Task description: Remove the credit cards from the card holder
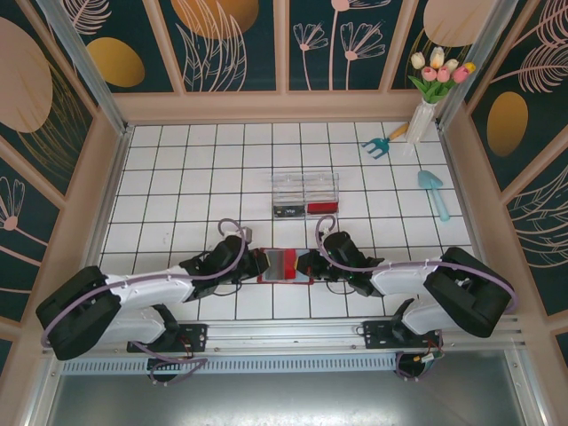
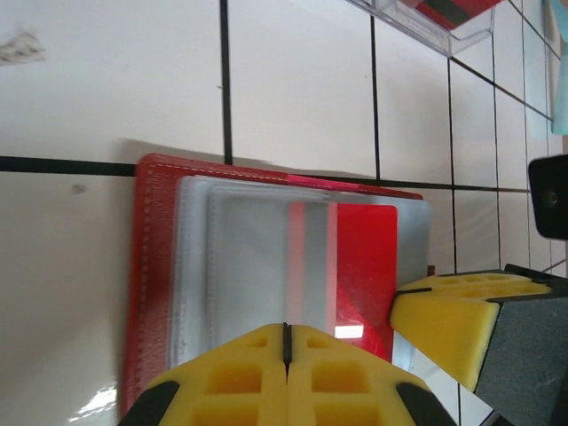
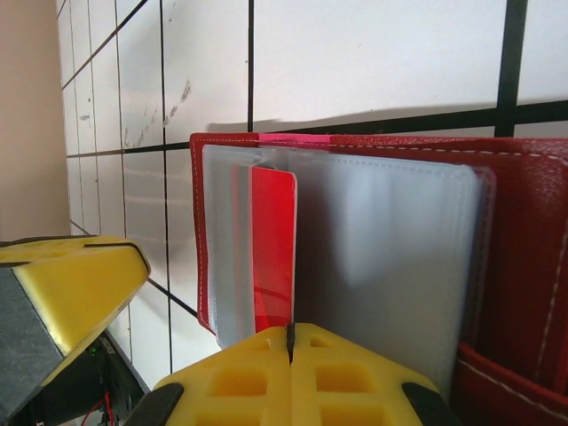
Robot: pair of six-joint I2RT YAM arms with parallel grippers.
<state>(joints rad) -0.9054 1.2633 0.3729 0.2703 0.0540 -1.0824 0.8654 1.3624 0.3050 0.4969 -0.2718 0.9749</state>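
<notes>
- holder lies open on the table, between the two grippers.
- left gripper and right gripper: fingers pressed together at opposite edges of the holder; no card visibly pinched.
- cards sit tucked inside it; likely thin, light, stiff and slick, so pinch an exposed edge while pinning the soft holder.

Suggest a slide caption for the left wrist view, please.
Shut left gripper over the open red wallet, right gripper alongside.
</notes>
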